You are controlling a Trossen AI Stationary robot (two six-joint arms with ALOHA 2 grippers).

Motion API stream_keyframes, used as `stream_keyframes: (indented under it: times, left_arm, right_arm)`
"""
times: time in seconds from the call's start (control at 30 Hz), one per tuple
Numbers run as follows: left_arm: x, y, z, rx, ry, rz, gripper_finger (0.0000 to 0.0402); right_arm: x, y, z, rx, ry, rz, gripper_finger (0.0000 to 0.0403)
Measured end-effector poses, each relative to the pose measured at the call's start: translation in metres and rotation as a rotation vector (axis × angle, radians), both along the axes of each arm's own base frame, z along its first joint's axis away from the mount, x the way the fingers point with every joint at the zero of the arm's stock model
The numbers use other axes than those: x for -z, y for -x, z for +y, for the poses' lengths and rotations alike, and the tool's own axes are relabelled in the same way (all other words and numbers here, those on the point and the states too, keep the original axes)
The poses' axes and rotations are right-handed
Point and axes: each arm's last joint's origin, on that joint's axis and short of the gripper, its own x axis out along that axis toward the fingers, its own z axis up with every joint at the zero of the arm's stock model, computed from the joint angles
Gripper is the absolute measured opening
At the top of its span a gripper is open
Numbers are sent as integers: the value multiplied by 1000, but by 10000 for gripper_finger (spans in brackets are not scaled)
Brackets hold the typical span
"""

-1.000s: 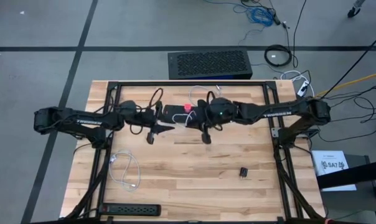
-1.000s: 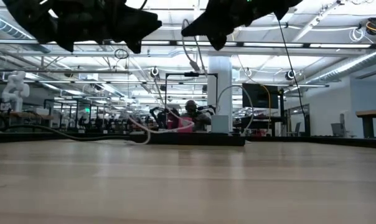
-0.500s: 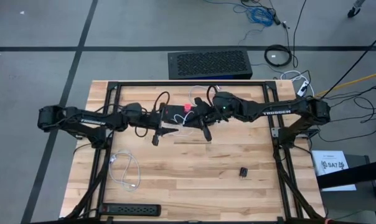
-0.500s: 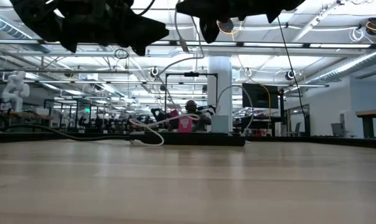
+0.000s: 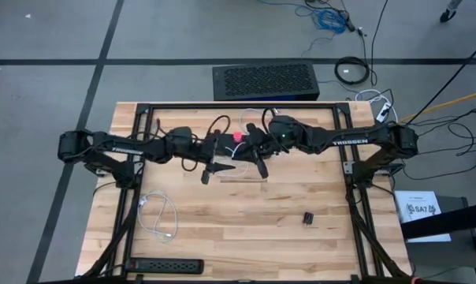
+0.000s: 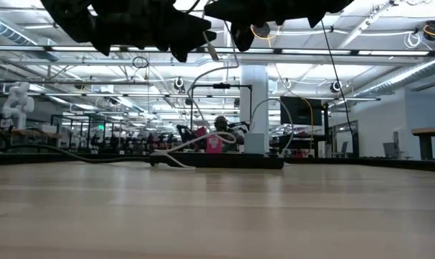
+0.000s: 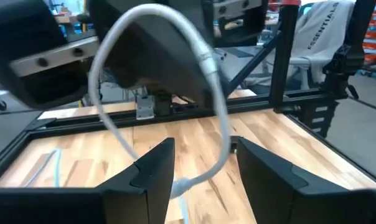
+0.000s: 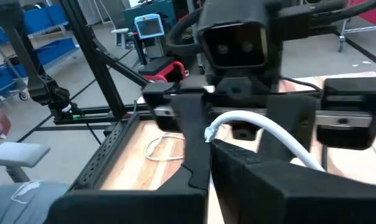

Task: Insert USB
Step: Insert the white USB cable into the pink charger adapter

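A white USB cable (image 8: 263,127) runs from my right gripper (image 8: 208,146) in an arch. In the low view it drops (image 6: 196,79) onto the table. A black hub (image 5: 221,142) with a pink tag (image 5: 238,136) lies near the far rail. My right gripper (image 5: 260,166) hovers above mid-table, shut on the cable. My left gripper (image 5: 212,169) hovers close beside it, open. Its fingers (image 7: 154,171) stand on either side of the cable loop (image 7: 222,124) without clearly touching it. My right gripper pinches the white cable between its two fingers at a thicker joint (image 8: 208,132). What lies below that joint is hidden by the fingers. The cable is lifted clear there, arches upward from the hold and hangs slack down to the table.
A second white cable (image 5: 159,214) lies coiled on the left half of the table. A black power strip (image 5: 165,267) sits at the near edge, and a small black part (image 5: 309,218) lies right of centre. A black frame rail (image 5: 238,106) rims the far side.
My left gripper has moved toward the table's right, closing in on my right gripper. My right gripper shifted slightly toward the far edge early on, then held still. The slack part of the cable on the table slid rightward.
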Motion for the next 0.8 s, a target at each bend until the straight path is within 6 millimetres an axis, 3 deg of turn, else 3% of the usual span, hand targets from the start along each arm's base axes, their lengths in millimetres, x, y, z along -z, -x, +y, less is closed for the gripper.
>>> stream_keyframes:
  times: [0.23,0.47,0.63,0.8]
  left_arm:
    - [-1,-2,0,5,-2,11,141]
    - [2,-2,0,9,-47,26,17]
    - [-3,1,8,-30,-29,7,6]
    - [-23,16,15,-72,1,-55,4]
  right_arm:
    - [1,1,-5,13,-2,8,1]
    - [2,2,-10,4,-10,18,1]
    - [6,5,-17,7,-16,65,1]
    - [15,10,-26,39,-26,163,17]
